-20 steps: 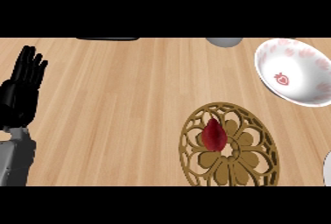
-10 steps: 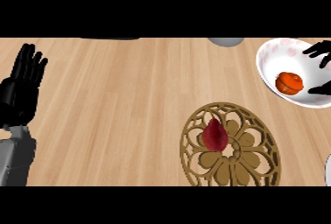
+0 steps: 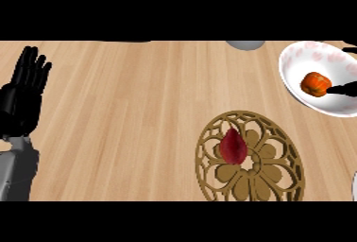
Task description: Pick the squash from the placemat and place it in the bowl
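Now squash point(image 3: 315, 83) lies in bowl point(image 3: 295, 56), tabletop's far right corner; right hand point(image 3: 346, 88) withdrawing, fingers spread, empty. Left hand point(image 3: 23, 97) rests open, left edge. Placement judged complete.

One openwork placemat point(image 3: 259, 182) carries one dark red vegetable point(image 3: 233, 146). Up and right of the placemat stands one white bowl point(image 3: 304, 53), and in it lies one orange squash point(image 3: 315, 83). One grey round thing point(image 3: 244, 44) shows above the placemat. There are two black hands: the left hand point(image 3: 21, 99) far left of the placemat, and the right hand point(image 3: 345, 89) up to its right.
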Tool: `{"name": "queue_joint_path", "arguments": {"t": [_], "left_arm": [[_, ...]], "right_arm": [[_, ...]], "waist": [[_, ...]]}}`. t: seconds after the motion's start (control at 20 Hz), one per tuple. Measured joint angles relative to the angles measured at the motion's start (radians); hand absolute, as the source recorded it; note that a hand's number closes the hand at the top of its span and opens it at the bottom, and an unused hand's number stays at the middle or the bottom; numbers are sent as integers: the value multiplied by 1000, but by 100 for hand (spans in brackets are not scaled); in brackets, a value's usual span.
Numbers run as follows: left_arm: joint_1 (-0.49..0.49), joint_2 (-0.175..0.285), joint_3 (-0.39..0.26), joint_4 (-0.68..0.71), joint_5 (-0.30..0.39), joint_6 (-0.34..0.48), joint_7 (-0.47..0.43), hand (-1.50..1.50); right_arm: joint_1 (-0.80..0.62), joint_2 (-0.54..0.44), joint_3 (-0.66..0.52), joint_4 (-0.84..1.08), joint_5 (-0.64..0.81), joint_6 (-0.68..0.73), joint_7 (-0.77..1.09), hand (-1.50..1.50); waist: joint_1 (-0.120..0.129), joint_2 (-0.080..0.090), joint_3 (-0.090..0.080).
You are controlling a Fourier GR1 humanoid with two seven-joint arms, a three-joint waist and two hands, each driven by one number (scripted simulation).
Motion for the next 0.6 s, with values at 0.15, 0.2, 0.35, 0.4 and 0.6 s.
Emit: {"name": "queue_joint_path", "arguments": {"t": [0.15, 0.2, 0.35, 0.4, 0.6], "left_arm": [[0, 11, 8, -1, 9, -13, 1, 0], [-2, 11, 7, -1, 9, -13, 4, 0], [4, 1, -2, -11, 5, -10, 1, 0], [4, 4, 0, -11, 5, -11, 2, 0], [12, -4, -3, -11, 2, -9, -9, 0]], "right_arm": [[0, -41, -62, 1, -57, -17, 4, -150], [-2, -58, -80, 3, -74, -17, 13, -150], [9, -112, -131, 17, -120, -13, 39, -150], [16, -132, -145, 22, -133, -5, 45, -150], [62, -204, -195, 37, -180, 54, 42, -150]], "waist": [[2, 2, 0], [3, 3, 1], [6, 6, 1], [7, 8, 2], [6, 12, 4]]}}
